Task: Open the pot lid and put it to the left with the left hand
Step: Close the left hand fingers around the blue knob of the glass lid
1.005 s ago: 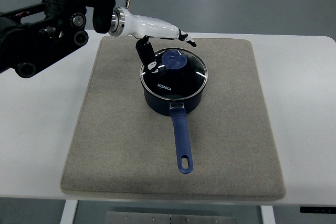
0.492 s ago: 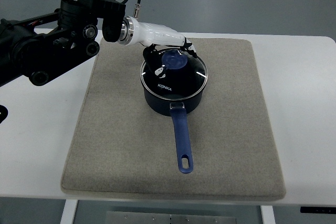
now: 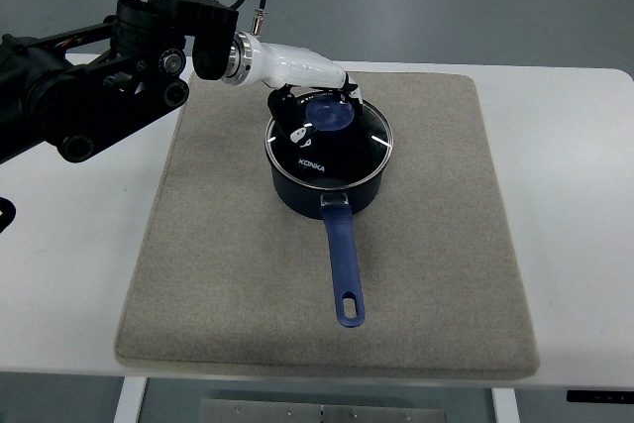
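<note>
The left hand (image 3: 309, 104) reaches in over the mat (image 3: 218, 245), fingers curled about the blue knob (image 3: 330, 114) of the lid (image 3: 332, 151); the lid sits on the pot (image 3: 327, 195) mid-mat; bare mat lies left of it.

The left hand (image 3: 315, 106) covers the far side of the lid knob (image 3: 327, 116), so whether its fingers actually clamp the knob cannot be told. The black arm (image 3: 89, 96) runs off the left edge. The desk (image 3: 575, 195) is cut at the left and right.
</note>
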